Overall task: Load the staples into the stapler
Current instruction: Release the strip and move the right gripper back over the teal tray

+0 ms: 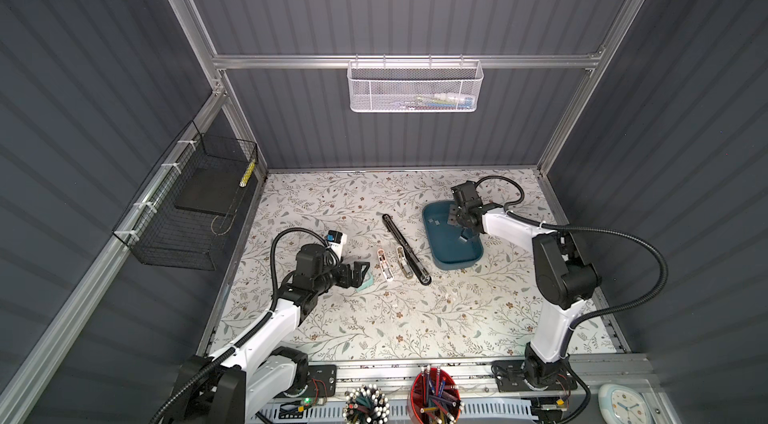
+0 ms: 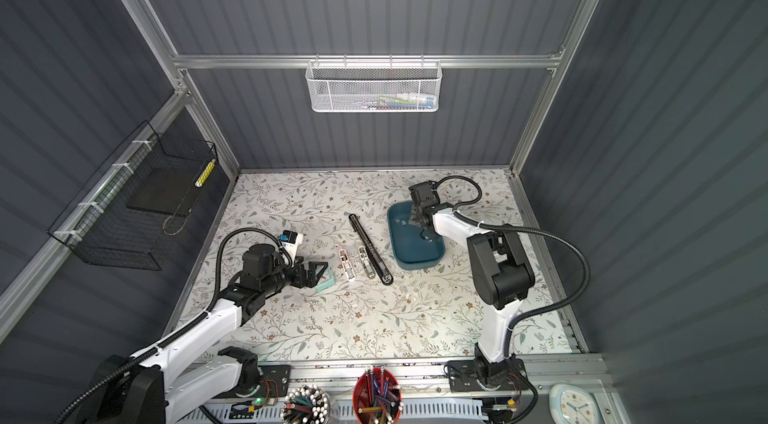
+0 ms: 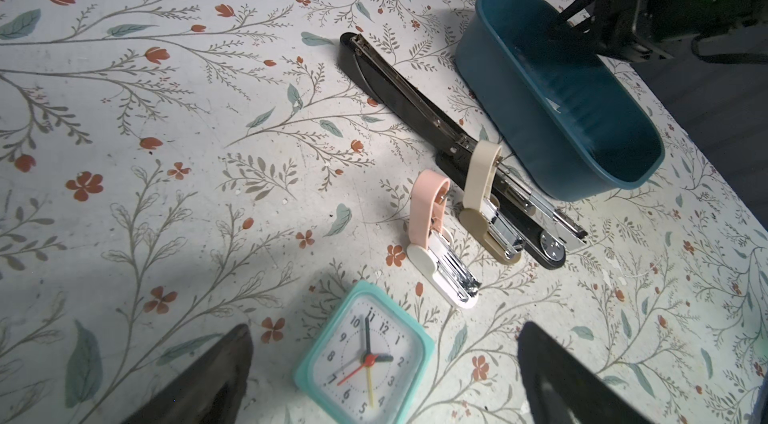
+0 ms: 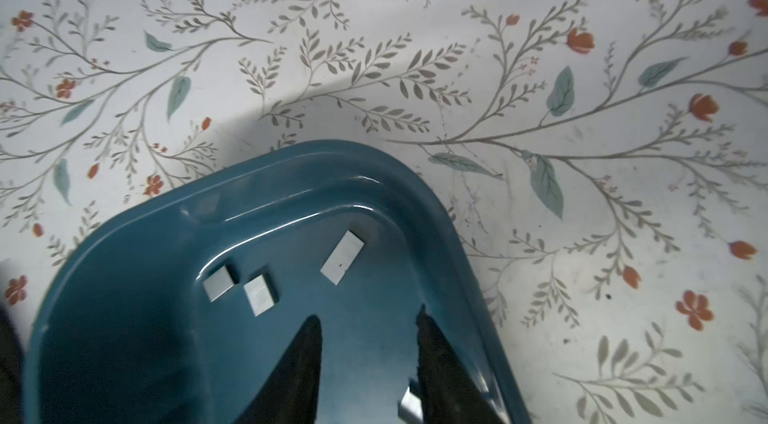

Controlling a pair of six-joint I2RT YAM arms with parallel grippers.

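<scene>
Glossy teal plastic tray (image 4: 124,318), matt grey metal staples (image 4: 343,256)

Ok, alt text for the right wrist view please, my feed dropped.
The right gripper, jaws apart with nothing between the tips, reaches into a teal tray on the floral table. Three small grey staple strips lie on the tray floor ahead of it; a fourth strip sits beside one finger.

The tray (image 4: 124,235) rings the right hand (image 4: 369,318), free above; a clock (image 3: 365,359) lies under the left hand (image 3: 386,330), small staplers (image 3: 432,243) just beyond.
</scene>
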